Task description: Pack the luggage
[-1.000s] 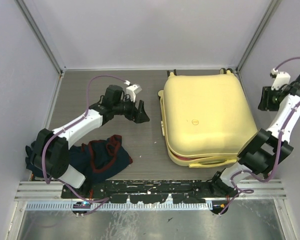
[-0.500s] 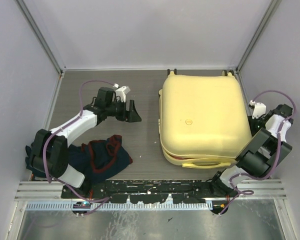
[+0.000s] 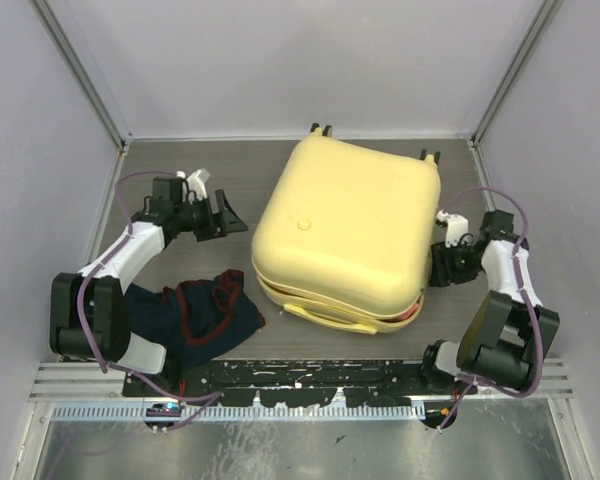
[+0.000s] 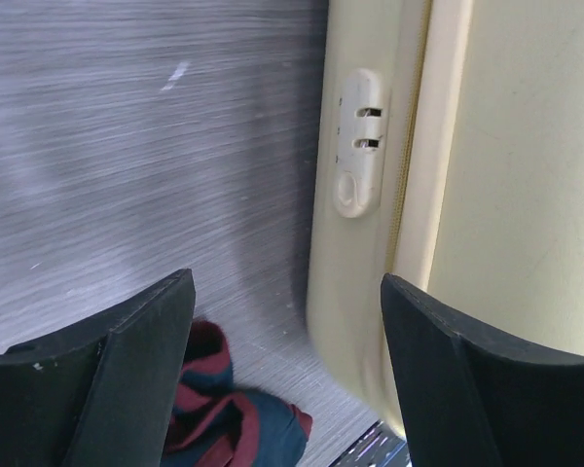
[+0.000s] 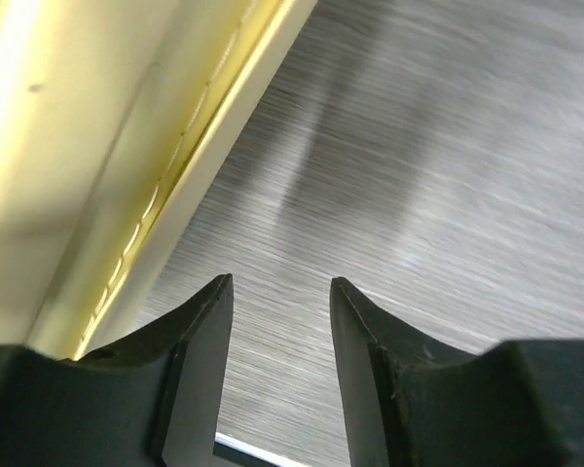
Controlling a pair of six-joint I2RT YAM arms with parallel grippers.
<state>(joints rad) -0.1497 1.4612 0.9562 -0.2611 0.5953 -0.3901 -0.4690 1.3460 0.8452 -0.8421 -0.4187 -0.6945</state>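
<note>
The luggage (image 3: pixel 345 235), a pale yellow hard-shell suitcase, lies shut and turned askew in the middle of the table, wheels at the back. My left gripper (image 3: pixel 230 222) is open and empty just left of it. The left wrist view (image 4: pixel 287 370) shows the luggage's side with its lock (image 4: pixel 360 141). My right gripper (image 3: pixel 435 262) is open and empty at the luggage's right edge. In the right wrist view (image 5: pixel 277 341) the shell (image 5: pixel 97 146) is at the upper left, above bare table.
A dark blue garment with red trim (image 3: pixel 195 310) lies bunched at the front left, also low in the left wrist view (image 4: pixel 229 418). Grey walls enclose the table on three sides. A metal rail (image 3: pixel 300 375) runs along the near edge.
The luggage has slid left and turned clockwise. My right arm came down and in to its right edge. My left gripper drew back to the left.
</note>
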